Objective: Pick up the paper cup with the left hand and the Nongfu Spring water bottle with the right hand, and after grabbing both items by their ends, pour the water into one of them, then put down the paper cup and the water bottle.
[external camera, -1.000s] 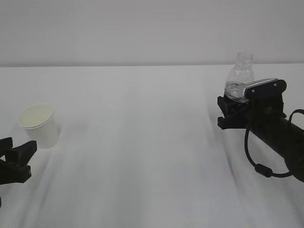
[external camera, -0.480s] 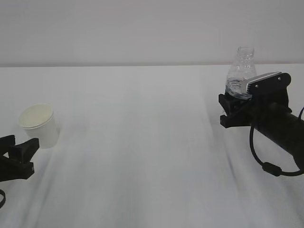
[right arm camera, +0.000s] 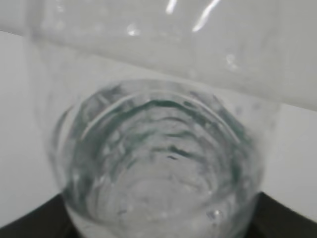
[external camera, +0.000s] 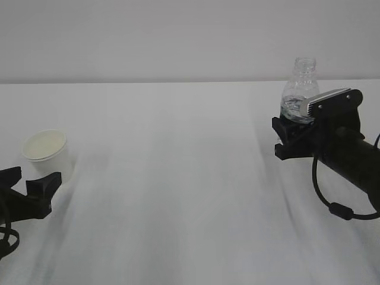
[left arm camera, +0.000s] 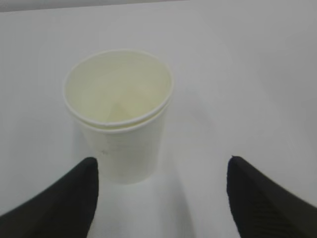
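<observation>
A: Where is the left hand (external camera: pixel 27 193)?
B: Low at eight o'clock, fingers (left arm camera: pixel 74 198) spread wide, gripping nothing.
A: And the right hand (external camera: pixel 291 139)?
B: At three o'clock, raised and angled toward ten o'clock, its jaws closed around the Nongfu Spring water bottle (external camera: pixel 298 92).

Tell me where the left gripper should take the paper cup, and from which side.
Grip the paper cup low on its wall, near the base. It stands upright and tapers downward, so the rolled rim would stop it slipping through. Come in level from the near side, where the left gripper already waits open; the cup sits toward its left finger, so probably shift left first.
</observation>
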Action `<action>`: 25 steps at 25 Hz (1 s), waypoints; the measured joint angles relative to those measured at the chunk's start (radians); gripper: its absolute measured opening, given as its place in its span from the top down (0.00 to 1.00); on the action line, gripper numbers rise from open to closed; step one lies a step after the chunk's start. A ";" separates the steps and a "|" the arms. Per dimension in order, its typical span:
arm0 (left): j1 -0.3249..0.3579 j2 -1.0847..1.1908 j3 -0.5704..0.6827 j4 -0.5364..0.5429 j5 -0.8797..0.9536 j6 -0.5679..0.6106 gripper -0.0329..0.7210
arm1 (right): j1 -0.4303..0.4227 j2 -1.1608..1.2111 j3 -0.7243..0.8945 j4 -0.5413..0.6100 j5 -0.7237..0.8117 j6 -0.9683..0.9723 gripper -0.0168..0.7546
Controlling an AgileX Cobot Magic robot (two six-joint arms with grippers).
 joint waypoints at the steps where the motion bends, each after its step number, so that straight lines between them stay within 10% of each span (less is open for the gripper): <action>1: 0.000 0.000 -0.004 0.000 0.000 0.000 0.16 | 0.000 0.000 0.000 0.000 0.000 0.000 0.44; 25: 0.000 0.154 -0.089 -0.055 -0.002 -0.021 0.22 | 0.000 0.000 0.000 -0.004 0.005 0.000 0.44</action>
